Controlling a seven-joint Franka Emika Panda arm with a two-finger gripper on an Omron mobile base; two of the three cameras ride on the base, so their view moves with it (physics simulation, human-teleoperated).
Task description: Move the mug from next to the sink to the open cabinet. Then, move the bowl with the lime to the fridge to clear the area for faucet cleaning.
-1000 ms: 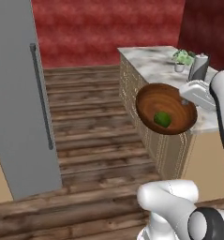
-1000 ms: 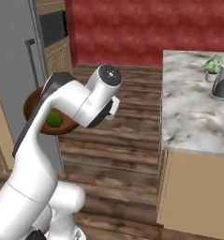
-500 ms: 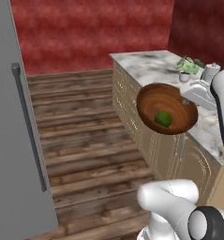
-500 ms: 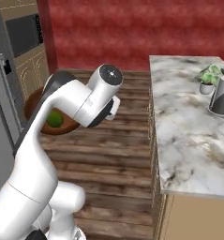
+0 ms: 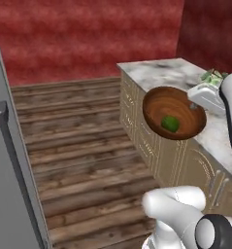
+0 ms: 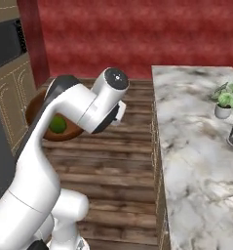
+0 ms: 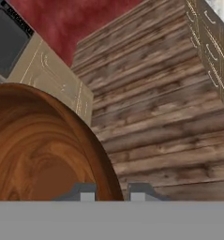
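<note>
our view has swung past the fridge (image 5: 10,160); our gripper (image 7: 110,193) stays clamped on the bowl (image 5: 173,113), lime (image 5: 170,123) inside, mid-carry.

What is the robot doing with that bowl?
The robot's hand is pinching the rim of the wooden bowl and holding it up in the air over the wood floor. The lime sits inside the bowl. The grey fridge is on the left with its door shut, so the bowl isn't put away yet.

Kitchen, marble counter (image 6: 186,146), fridge (image 5: 6,194), cabinets (image 6: 10,93)
</note>
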